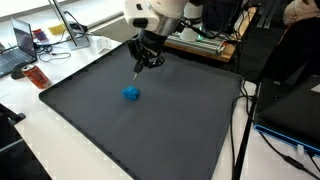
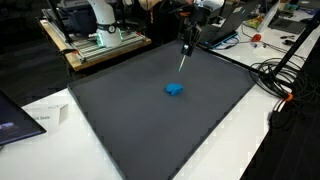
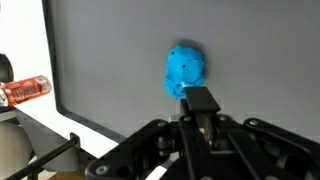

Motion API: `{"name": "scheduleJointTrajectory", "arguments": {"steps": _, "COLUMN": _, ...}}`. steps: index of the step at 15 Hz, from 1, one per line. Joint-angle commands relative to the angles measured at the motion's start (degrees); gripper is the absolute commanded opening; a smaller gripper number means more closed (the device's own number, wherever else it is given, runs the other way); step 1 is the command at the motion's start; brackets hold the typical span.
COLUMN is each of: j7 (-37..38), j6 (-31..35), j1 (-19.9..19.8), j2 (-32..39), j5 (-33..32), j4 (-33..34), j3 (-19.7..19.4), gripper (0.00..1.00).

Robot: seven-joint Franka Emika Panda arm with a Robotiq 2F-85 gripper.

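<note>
Claw point(image 1: 147, 60) is shown pressed together, clamped on a thin pale stick point(image 1: 139, 69) that is pointed down toward the dark mat point(image 1: 150, 130). The stick's tip does not touch the mat. The blue lump point(image 1: 131, 94) is laid on the mat, near its middle. In both exterior views the claw point(image 2: 187, 45) and stick point(image 2: 183, 60) are seen near the blue lump point(image 2: 175, 89) but apart from it. In the wrist view the blue lump point(image 3: 185, 72) is seen just past the stick's end point(image 3: 198, 100). A red can point(image 3: 25, 90) is laid on the white table point(image 1: 60, 125), well apart from the blue lump, off the mat's edge.
</note>
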Motion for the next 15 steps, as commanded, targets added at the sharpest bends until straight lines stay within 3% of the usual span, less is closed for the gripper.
{"name": "scheduleJointTrajectory", "arguments": {"steps": 1, "j7": 5.8, "j6": -3.0, "j1": 2.4, "j2": 3.1, "j5": -6.5, "j4": 2.5, "j3": 0.5, "gripper": 0.03}}
{"name": "scheduleJointTrajectory", "arguments": {"steps": 15, "j7": 15.0, "j6": -10.5, "j1": 6.5, "j2": 13.5, "j5": -19.3, "j4": 8.2, "j3": 2.8, "gripper": 0.03}}
